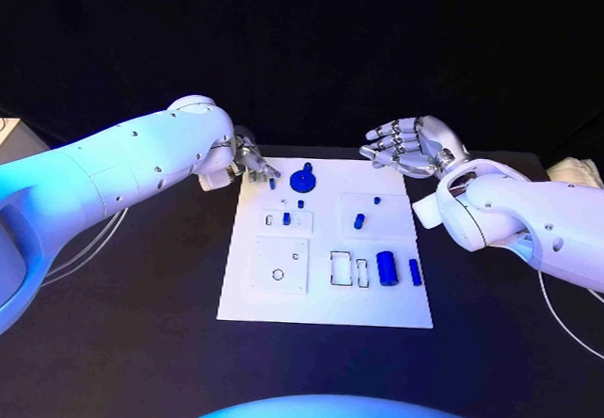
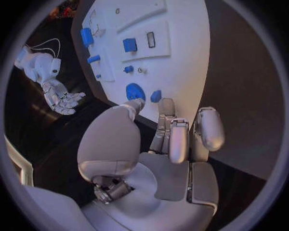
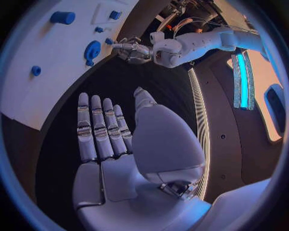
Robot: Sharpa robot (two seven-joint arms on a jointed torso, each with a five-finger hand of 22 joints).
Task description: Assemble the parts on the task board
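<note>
The white task board (image 1: 325, 300) lies in the middle of the black table. A round blue disc (image 1: 303, 180) sits near its far edge, with a small blue peg (image 1: 272, 182) just left of it. My left hand (image 1: 246, 162) hovers at the board's far left corner, fingers curled, thumb and fingertips (image 2: 165, 103) apart and just short of the peg (image 2: 156, 96); nothing sits between them. My right hand (image 1: 407, 147) hangs beyond the far right corner, fingers (image 3: 96, 125) straight and spread, holding nothing. More blue parts lie mid-board (image 1: 359, 220), and a blue cylinder (image 1: 386, 267) lies to the right.
Rectangular recesses (image 1: 342, 268) are cut into the board beside the cylinder. A pale crumpled object (image 1: 573, 169) lies at the table's far right. Cables (image 1: 90, 245) trail under my left arm. Bare black table surrounds the board on the near side.
</note>
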